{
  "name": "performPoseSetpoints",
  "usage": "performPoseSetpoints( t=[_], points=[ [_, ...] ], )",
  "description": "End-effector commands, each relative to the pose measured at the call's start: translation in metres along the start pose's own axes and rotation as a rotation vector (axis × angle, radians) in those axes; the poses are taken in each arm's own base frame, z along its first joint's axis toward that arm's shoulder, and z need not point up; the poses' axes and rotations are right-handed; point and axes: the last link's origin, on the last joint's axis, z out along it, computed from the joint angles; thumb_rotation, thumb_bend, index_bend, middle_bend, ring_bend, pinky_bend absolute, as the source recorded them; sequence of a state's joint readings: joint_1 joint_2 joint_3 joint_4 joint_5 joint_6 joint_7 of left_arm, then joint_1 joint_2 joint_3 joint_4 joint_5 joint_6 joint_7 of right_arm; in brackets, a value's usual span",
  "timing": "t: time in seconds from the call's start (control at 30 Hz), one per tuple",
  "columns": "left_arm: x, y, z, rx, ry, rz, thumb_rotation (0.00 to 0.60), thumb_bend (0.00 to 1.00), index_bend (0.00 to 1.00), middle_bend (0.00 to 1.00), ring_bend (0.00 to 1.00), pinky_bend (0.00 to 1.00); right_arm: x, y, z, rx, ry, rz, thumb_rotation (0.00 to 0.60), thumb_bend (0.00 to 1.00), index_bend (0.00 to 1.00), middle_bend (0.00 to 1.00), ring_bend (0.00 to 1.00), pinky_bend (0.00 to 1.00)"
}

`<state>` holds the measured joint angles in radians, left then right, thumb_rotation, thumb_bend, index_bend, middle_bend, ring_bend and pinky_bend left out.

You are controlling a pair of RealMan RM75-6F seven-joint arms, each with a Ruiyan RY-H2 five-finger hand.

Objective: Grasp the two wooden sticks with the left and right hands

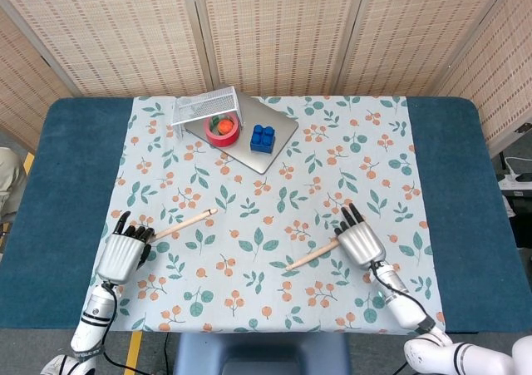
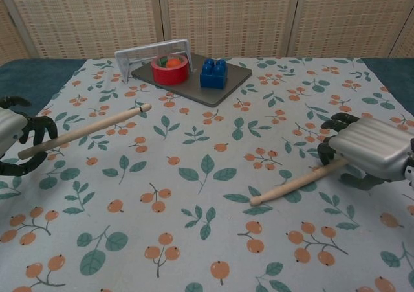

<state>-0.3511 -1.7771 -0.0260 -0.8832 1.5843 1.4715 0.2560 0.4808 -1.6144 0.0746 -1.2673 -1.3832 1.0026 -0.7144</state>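
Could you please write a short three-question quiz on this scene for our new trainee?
1. True or false: the blue block sits on the grey board beside the red tape roll.
2. Which hand is over the end of the stick that lies nearer the table's middle? A) left hand B) right hand
3. Fill in: the left stick has its free tip pointing to the right, not towards the small white ____ at the far side.

Key
1. True.
2. B; the right stick runs from it towards the centre.
3. Goal frame.
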Motion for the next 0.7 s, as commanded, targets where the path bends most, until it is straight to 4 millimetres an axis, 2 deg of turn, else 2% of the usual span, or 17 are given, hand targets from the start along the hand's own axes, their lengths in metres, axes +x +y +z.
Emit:
performPoseSetpoints(
  t=[0.03,0.33,0.57,0.7],
  points=[
    [-0.0006,-0.0002,0.0005,0.0,-0.002,0.001,0.6,0.51,0.85,0.88,0.53,0.18,-0.0014,-0.0023,0.0005,0.001,0.006,-0.005,0.6,0.33,0.47,0.39,0.11,0.0],
    [-0.0006,-0.0023,-0.0001,0.001,0.0,0.009,0.6,0.51,0.85,0.88,0.53,0.18,-0.0035,-0.0034,0.001,-0.015,0.034,-0.005,0.6,0.33,0.65,0.54,0.25,0.0],
    [0.0012,-0.0044,0.0,0.006,0.007,0.013,0.6,0.51,0.85,0.88,0.53,0.18,-0.0028,-0.0019,-0.0024,-0.028,0.06,-0.006,0.6,0.33,0.91,0.75,0.41,0.01],
    [0.0044,-0.0087,0.0018,0.017,0.008,-0.005,0.6,0.51,0.85,0.88,0.53,0.18,0.0012,0.001,-0.0048,-0.025,0.105,0.035,0.6,0.34,1.0,0.82,0.47,0.02]
  ],
)
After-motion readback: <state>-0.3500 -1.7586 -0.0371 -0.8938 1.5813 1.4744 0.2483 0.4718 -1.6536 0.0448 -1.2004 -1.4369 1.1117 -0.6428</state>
